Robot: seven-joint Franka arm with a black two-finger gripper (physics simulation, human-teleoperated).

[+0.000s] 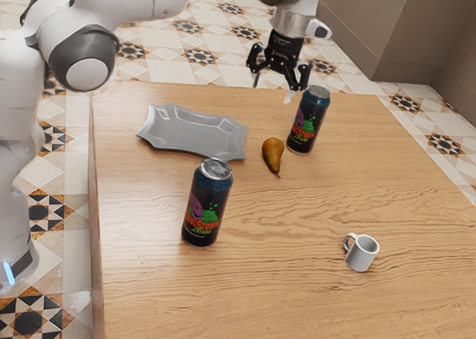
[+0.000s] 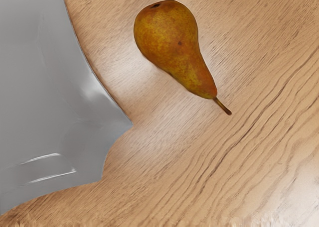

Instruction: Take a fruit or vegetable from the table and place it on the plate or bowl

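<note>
Beside plate, pear; overhead, gripper seemingly spread.

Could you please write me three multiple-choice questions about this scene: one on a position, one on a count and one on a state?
1. Where does the pear lie relative to the grey plate?
A) on it
B) on the table beside it
C) underneath it

2. How many drink cans stand on the table?
A) one
B) two
C) three

3. What state is the gripper in?
A) open, above the table
B) shut on the pear
C) shut on a can

Answers:
1 B, since the pear rests on bare wood, apart from the plate's edge.
2 B, one at the front and one by the gripper.
3 A, as its fingers stand apart, holding nothing.
</note>
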